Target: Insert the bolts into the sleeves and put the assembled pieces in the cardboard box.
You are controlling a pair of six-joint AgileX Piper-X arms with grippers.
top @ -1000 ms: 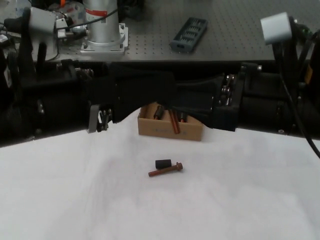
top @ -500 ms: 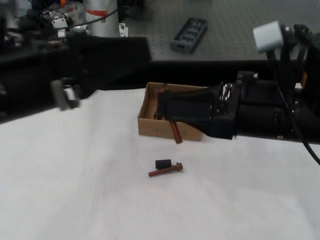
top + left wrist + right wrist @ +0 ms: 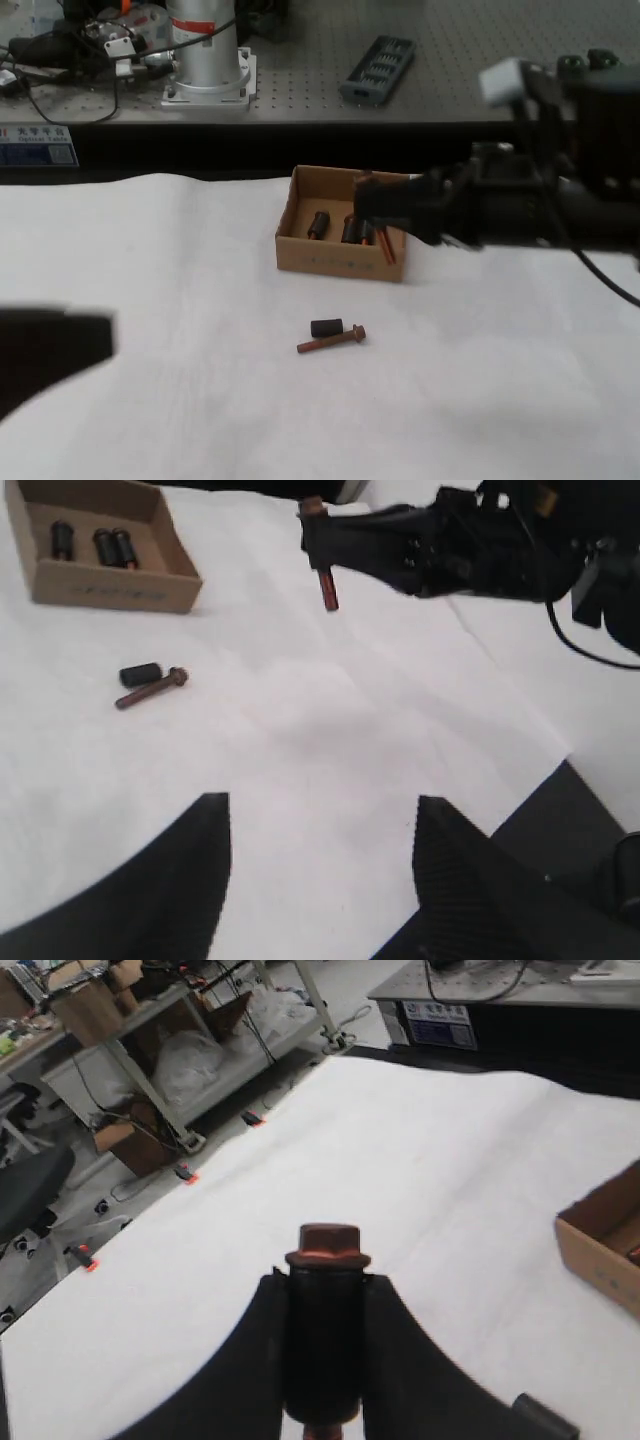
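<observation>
Right gripper point(image 3: 322, 1285) jaws are clamped round the sleeved bolt point(image 3: 322, 1345); left gripper point(image 3: 320, 880) jaws stand apart. The cardboard box point(image 3: 340, 262) sits upper centre, with the loose bolt point(image 3: 330, 342) and loose sleeve point(image 3: 326, 327) below it. The piece is probably stiff, light and slippery, so it is best gripped on the sleeve under the head. The right arm lies level from the right edge, gripper by the box's right end.

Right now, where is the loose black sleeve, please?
In the high view, the loose sleeve lies on the white cloth beside the loose bolt, nearer the camera than the cardboard box.
</observation>
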